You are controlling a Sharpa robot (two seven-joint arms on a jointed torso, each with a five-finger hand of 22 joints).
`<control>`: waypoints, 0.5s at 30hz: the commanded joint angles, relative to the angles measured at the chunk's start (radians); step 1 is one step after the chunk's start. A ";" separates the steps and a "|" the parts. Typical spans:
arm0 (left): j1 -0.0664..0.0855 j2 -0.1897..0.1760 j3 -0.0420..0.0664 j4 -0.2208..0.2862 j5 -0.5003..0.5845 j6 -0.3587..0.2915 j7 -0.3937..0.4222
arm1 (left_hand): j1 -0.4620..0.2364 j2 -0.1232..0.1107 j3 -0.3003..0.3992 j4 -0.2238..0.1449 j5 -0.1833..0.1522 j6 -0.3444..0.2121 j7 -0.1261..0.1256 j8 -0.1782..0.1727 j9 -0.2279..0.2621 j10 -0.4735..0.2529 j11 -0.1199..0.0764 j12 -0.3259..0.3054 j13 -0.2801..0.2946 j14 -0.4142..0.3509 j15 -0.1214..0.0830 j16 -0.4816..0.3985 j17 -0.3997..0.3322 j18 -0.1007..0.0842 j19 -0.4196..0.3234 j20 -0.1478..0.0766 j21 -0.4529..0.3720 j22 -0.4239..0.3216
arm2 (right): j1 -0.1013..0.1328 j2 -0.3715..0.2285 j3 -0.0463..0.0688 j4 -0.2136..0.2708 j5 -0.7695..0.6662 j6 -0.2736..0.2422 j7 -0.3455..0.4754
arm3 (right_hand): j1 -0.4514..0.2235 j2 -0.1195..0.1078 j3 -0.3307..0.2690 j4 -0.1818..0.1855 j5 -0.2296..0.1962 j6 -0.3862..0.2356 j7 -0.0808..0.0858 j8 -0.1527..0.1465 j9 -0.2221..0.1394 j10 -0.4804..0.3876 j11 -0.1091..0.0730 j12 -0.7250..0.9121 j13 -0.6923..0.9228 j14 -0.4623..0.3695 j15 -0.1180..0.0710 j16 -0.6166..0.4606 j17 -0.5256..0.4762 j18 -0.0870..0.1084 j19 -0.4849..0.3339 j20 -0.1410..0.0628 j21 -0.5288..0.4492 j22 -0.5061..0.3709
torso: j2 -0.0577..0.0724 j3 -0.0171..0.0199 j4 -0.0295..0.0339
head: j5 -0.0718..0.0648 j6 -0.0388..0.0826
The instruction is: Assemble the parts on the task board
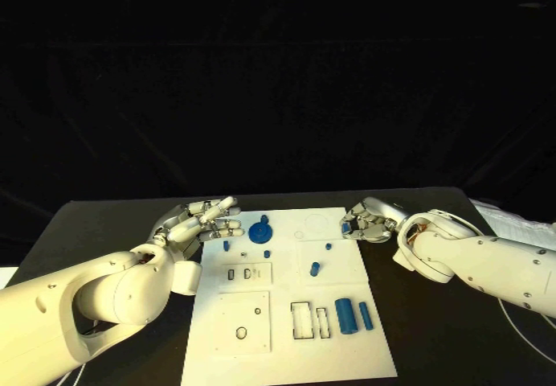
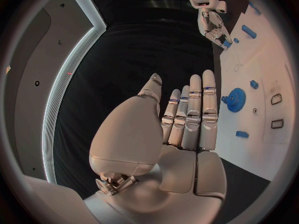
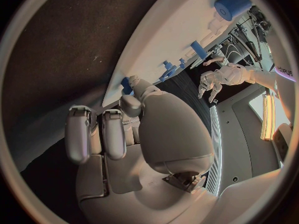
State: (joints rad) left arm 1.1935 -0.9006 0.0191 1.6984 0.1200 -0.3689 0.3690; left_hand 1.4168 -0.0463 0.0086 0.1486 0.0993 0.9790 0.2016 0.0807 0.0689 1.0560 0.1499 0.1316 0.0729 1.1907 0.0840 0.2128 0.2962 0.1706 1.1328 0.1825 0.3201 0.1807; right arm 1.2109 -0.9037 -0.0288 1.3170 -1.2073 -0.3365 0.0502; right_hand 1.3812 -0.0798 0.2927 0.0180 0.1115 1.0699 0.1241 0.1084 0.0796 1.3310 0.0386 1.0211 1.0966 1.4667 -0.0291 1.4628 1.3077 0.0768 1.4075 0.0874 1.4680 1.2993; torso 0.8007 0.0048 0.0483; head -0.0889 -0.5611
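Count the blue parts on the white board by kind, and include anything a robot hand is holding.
Gear: 1
Thick cylinder: 1
Thin rod: 1
Small pegs on the task board: 5
Small piece pinched by the right robot hand: 1
Total: 9

The right hand (image 3: 134,129) lies at the edge of the white board (image 3: 168,40), pinching a small blue part (image 3: 127,84) at its fingertips. More blue parts (image 3: 198,50) sit on the board, one a thick cylinder (image 3: 233,5). Beyond it hangs the left hand (image 3: 209,82), fingers apart.
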 commanded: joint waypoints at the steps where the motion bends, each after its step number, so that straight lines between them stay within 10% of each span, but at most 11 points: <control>1: 0.001 0.000 0.001 0.003 0.002 0.018 0.003 | -0.003 0.007 0.000 -0.006 0.002 0.002 0.002 -0.004 0.001 -0.003 -0.002 -0.004 0.001 -0.006 0.003 -0.003 0.001 0.006 0.003 0.002 0.001 0.002 | -0.002 0.002 0.000 -0.001 -0.040 0.007 -0.009 | 0.000 0.016 0.008 -0.005 -0.017 0.031 -0.009 0.015 0.008 0.001 -0.010 0.005 0.002 0.065 -0.009 0.002 0.071 -0.018 0.002 -0.011 0.006 0.002 | 0.000 -0.0001 -0.0003 | -0.001 -0.001; 15: 0.001 0.000 0.000 0.002 0.002 0.018 0.002 | -0.003 0.008 0.000 -0.007 0.002 0.002 0.001 -0.003 0.001 -0.002 -0.002 -0.004 0.001 -0.006 0.003 -0.003 0.002 0.006 0.003 0.002 0.001 0.002 | -0.002 -0.001 0.001 0.034 -0.025 -0.072 -0.014 | -0.013 0.046 0.026 -0.016 -0.055 0.095 -0.041 0.048 0.026 0.025 -0.036 0.021 0.020 0.068 -0.032 0.007 0.082 -0.020 0.006 -0.033 0.008 0.009 | -0.001 0.0002 -0.0011 | -0.002 -0.002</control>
State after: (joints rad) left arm 1.1935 -0.9016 0.0190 1.6988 0.1200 -0.3689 0.3680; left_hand 1.4168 -0.0463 0.0086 0.1486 0.0993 0.9790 0.2016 0.0807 0.0689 1.0560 0.1499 0.1316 0.0729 1.1907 0.0840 0.2128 0.2967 0.1706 1.1328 0.1825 0.3201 0.1809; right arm 1.2091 -0.9046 -0.0284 1.3418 -1.2343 -0.3772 0.0431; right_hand 1.3713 -0.0441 0.3166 -0.0001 0.0600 1.1136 0.1048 0.1435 0.0846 1.3538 0.0046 1.0416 1.1180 1.4667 -0.0540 1.4686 1.3075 0.0766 1.4125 0.0607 1.4723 1.3081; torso 0.8003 0.0048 0.0483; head -0.0917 -0.5638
